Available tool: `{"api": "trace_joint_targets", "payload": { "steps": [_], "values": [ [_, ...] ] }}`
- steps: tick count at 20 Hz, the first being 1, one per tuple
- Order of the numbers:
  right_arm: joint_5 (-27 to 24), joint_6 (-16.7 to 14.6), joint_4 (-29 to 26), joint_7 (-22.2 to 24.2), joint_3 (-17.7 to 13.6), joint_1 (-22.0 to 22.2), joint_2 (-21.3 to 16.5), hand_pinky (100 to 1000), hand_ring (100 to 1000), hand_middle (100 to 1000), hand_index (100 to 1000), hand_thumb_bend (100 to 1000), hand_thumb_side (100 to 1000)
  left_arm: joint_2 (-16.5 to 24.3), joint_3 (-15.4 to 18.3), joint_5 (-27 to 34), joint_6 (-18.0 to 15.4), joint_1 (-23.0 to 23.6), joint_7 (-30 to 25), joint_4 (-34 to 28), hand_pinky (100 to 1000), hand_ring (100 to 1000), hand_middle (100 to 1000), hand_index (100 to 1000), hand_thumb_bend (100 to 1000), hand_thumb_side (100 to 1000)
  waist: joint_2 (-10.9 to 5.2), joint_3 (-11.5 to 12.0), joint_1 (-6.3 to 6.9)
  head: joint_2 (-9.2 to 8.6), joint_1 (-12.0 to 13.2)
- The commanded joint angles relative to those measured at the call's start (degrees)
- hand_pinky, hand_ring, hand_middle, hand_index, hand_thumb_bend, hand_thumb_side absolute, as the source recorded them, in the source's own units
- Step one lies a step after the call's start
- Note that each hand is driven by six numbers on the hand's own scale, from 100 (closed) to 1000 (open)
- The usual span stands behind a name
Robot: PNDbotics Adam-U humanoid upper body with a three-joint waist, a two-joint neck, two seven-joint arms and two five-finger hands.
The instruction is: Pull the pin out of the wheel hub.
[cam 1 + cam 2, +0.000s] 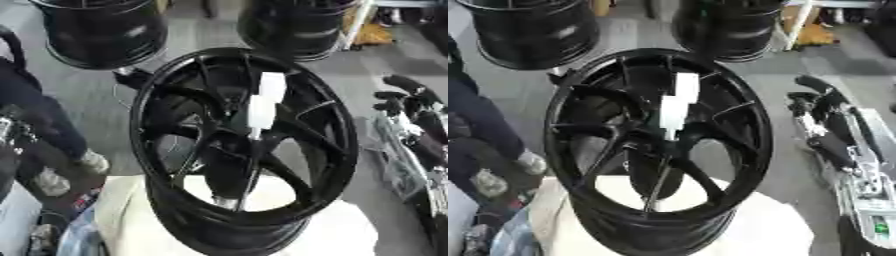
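A black spoked wheel hub [343, 150] stands tilted on its rim on a cream pad [122, 215], face towards me. A white pin [262, 107] sticks out of its centre, wider at the top and narrower towards the bottom. My right hand [820, 102] hangs to the right of the hub, apart from it, fingers relaxed and pointing up-left, holding nothing. The silver forearm [859, 180] runs down the right edge. My left hand just shows at the far left edge of the left eye view.
Two more black wheels [105, 30] [297, 25] stand on the grey floor behind the hub. A person's dark-trousered legs and light shoes [92, 162] are at the left, close to the hub's left rim.
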Motion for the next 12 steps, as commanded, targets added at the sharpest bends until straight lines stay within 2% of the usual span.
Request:
{"api": "trace_joint_targets", "payload": {
  "steps": [1, 5, 12],
  "values": [
    [0.2, 0.0, -1.4, 0.0, -0.3, -1.1, -1.4, 728, 778, 842, 870, 186, 451, 0.3, 0.4, 0.2, 0.1, -0.5, -0.1, -1.4, 724, 567, 573, 662, 100, 822, -0.72, 0.1, 0.20, -0.13, 0.2],
    [0.4, -0.4, -1.0, 0.4, 0.3, -2.7, -3.8, 730, 780, 842, 872, 188, 452, 0.2, 0.3, 0.1, 0.3, -0.3, -0.2, -1.3, 724, 567, 573, 662, 100, 822, -0.83, 0.2, 0.17, -0.13, -0.1],
    [0.8, -2.9, 0.4, 2.5, 4.1, -13.0, -14.9, 754, 794, 847, 890, 221, 445, 0.5, 0.1, -0.1, 0.5, 0.1, -0.5, -1.2, 724, 569, 574, 663, 100, 823, -1.61, 0.6, -0.31, -0.13, 0.0]
  ]
}}
